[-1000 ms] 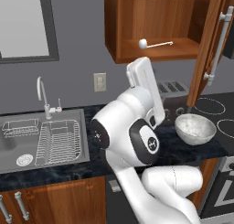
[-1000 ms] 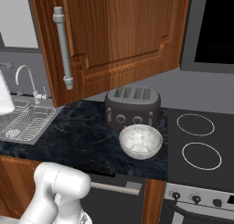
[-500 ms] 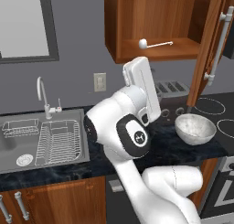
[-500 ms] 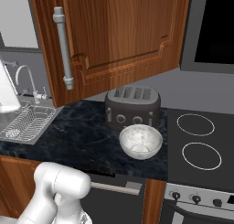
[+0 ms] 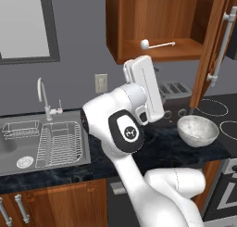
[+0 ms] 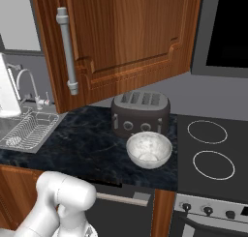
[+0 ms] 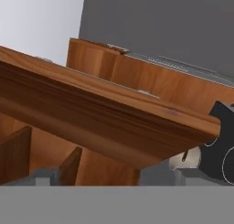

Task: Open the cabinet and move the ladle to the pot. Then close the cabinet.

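**Cabinet open, ladle still on its shelf, my jaws spread and empty**

Across the top of the left base view sits the cabinet, reddish-brown; its door is swung wide at the upper right of the frame, the long silver handle facing outward; in the right base view that same door fills the upper middle of the picture. Below it a dark speckled counter runs across the middle, with a sink and wire rack at the left of the left base view, and a stovetop at the right of the right base view. My white arm rises through the centre of the left base view, the forearm pointing up towards the cabinet's underside; my gripper shows at the bottom edge of the hand view, its fingertips spread wide apart with nothing between them. A dark toaster stands at centre of the right base view; just in front of it sits a wide white speckled bowl. Smallest, the ladle lies on the cabinet's lower shelf, upper middle of the left base view, rounded end to the left; the pot is that speckled bowl.

Risks, as I judge them: reaching up, my wrist could strike the cabinet's bottom edge; a careless closing on the thin rod handle could roll the ladle deeper or off the shelf.
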Tool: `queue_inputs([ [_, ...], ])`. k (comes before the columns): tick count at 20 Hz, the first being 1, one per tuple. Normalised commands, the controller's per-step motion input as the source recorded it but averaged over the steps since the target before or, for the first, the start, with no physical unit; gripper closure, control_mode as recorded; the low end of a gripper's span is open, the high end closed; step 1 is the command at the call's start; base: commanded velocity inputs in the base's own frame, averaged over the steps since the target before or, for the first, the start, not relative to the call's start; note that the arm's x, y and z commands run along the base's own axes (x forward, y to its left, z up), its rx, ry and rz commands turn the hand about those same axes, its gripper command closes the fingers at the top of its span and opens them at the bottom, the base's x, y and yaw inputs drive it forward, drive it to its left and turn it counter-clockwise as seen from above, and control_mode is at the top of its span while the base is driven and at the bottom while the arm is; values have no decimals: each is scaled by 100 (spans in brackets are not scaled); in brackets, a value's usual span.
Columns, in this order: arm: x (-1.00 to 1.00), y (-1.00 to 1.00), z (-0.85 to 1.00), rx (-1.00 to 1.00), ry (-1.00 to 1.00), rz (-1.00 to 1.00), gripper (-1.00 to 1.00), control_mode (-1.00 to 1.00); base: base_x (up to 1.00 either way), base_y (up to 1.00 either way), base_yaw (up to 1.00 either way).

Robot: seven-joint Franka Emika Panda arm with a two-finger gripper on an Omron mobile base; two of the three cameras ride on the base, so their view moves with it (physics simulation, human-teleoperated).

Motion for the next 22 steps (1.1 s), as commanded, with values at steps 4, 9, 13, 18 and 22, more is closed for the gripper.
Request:
queue_inputs([
  [4,0,-8,0,2,-6,-13,-100,-100,0,0,0],
  [9,5,-5,0,1,-7,-10,-100,-100,0,0,0],
  [13,22,-11,-2,0,-8,-4,-100,-100,0,0,0],
  [18,25,-14,-4,0,-10,-1,-100,-100,0,0,0],
  [22,15,-4,-6,0,-12,0,-100,-100,0,0,0],
])
